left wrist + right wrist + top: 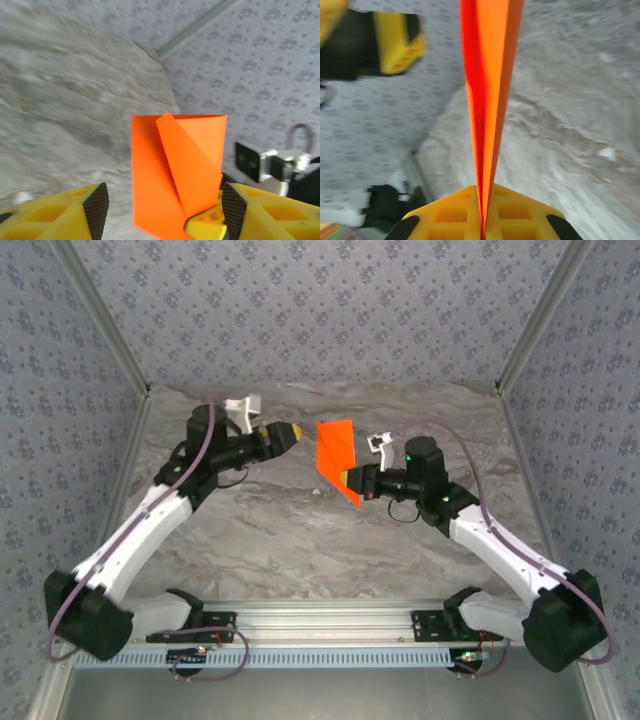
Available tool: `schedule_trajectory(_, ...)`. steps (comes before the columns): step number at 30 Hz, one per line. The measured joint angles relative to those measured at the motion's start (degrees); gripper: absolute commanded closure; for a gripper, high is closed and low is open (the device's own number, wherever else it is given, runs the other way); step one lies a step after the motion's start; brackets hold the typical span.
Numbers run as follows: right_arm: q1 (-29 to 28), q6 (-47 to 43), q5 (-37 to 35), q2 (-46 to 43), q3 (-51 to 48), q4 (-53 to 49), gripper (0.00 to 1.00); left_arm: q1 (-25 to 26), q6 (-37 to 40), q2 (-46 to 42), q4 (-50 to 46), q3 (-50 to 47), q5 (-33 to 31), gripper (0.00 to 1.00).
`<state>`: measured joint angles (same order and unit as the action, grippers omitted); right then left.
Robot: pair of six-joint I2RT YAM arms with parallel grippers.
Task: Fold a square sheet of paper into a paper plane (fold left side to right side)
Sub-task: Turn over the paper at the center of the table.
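Paper: you see the orange-red paper (337, 448) folded narrow, with one flap lying diagonally across its face.
Where: it's held up off the table (300, 530), between the two grippers.
Right gripper (350, 480): pinched tight on the paper's lower end.
Left gripper (295, 432): jaws spread, just beside the paper, not gripping it.

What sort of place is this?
Probably a small robot test booth, not a home: patterned wall panels in metal framing enclose a marble-look table, with a left arm and a right arm bolted to a rail, the right gripper pinching folded orange paper.
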<state>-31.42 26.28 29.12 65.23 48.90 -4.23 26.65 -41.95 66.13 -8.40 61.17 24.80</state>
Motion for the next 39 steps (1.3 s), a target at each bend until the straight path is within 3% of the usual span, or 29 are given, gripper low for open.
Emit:
schedule_trajectory(4,-11.0,-7.5,-26.3,3.7,11.5,-20.4,0.96,0.0,4.2,-10.6,-5.7,-4.1,-10.8,0.33)
schedule_trajectory(9,-22.1,-9.1,-56.4,20.7,25.1,-42.2,0.96,0.0,6.1,-19.1,-11.9,-9.3,-22.0,0.28)
schedule_trajectory(12,-25.6,-8.1,-67.4,33.0,31.2,-52.1,0.96,0.0,6.6,-20.9,-14.6,-9.8,-26.0,0.28)
schedule_trajectory(15,-27.8,-7.6,-74.0,43.6,35.8,-58.7,0.96,0.0,7.0,-21.6,-15.9,-9.8,-28.1,0.28)
schedule_trajectory(23,-29.4,-7.5,-79.5,60.0,42.8,-65.3,0.92,0.0,7.0,-21.7,-17.2,-9.8,-29.2,0.27)
schedule_trajectory(27,-29.8,-9.0,-78.1,63.2,43.6,-65.6,0.69,0.0,7.0,-20.6,-17.5,-9.8,-29.4,0.27)
schedule_trajectory(32,-31.2,-11.9,-70.3,62.2,43.2,-62.9,0.39,0.0,6.9,-16.4,-19.3,-9.7,-29.3,0.26)
schedule_trajectory(37,-32.4,-14.3,-58.9,51.9,37.3,-56.7,0.13,-1.5,5.6,-12.7,-19.7,-9.6,-26.3,0.24)
schedule_trajectory(39,-32.5,-14.7,-54.6,45.5,34.9,-54.4,0.07,-2.4,4.7,-11.0,-18.7,-9.6,-23.7,0.24)
